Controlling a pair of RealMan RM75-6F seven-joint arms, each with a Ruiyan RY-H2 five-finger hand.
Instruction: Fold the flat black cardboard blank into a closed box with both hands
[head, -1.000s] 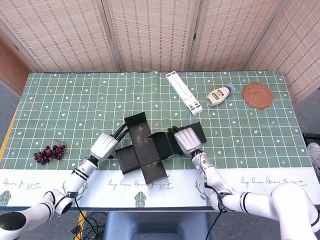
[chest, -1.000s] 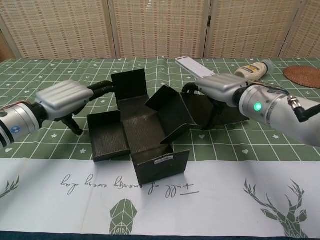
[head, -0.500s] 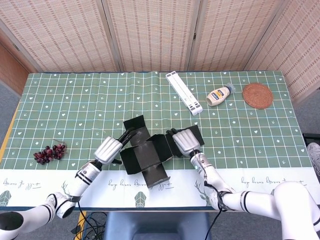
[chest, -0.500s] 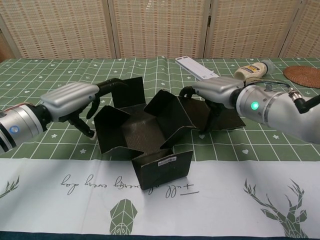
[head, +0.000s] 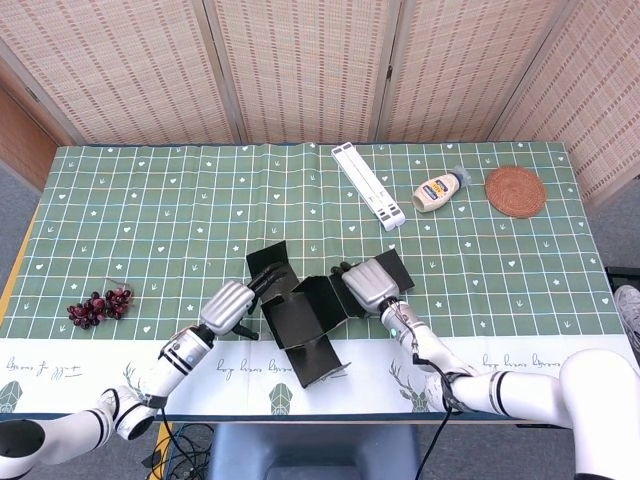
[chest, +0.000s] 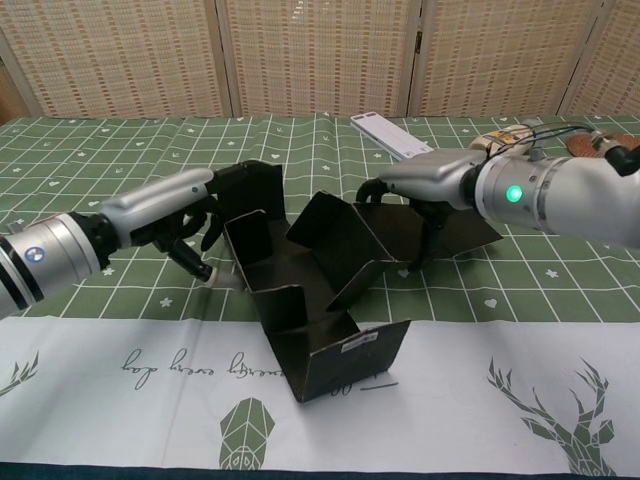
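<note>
Black cardboard, a partly folded box blank (head: 300, 312) (chest: 310, 290), sits near the front edge of the green checked tabletop (head: 180, 210) (chest: 120, 140), its near flap overlapping the white printed border strip there. Several panels stand up at angles, forming an open trough; 1 panel lies flat toward the right.

The left hand (head: 228, 306) (chest: 165, 210) is just left of the blank, its dark fingers (chest: 205, 225) curled against the raised left panel and pressing it upward. The right hand (head: 368, 283) (chest: 430, 180) is at the blank's right side, palm down, its fingers (chest: 395, 195) and thumb straddling the flat flap that lies beneath it. Whether either hand truly clamps the cardboard cannot be told.

Well left of the blank lies a small bunch of dark red grapes (head: 98, 304). Behind the blank, toward the bamboo screen, rest a long white plastic bar (head: 367, 185) (chest: 392, 138), a squeeze bottle of pale sauce (head: 440, 190) (chest: 505, 140) and a round woven rattan coaster (head: 515, 191).
</note>
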